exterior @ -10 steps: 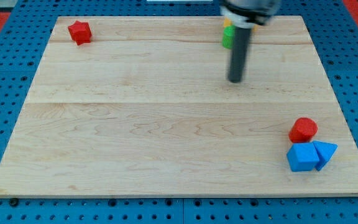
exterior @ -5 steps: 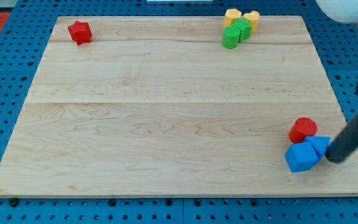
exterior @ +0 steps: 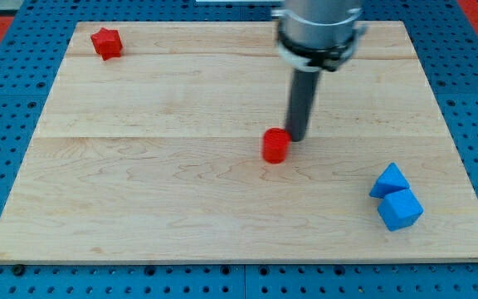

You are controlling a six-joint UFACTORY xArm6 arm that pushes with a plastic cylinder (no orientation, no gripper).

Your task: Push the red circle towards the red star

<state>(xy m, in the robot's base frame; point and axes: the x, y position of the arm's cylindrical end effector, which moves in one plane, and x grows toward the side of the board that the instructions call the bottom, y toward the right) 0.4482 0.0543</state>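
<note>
Wooden board (exterior: 139,183), tip (exterior: 295,138) touching red circle (exterior: 275,145)

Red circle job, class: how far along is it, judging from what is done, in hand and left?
Done: the red circle block sits near the wooden board's middle, well clear of the two blue blocks. In hand: my tip touches its upper-right side. Left: most of the way to the red star block at the view's top left.
</note>
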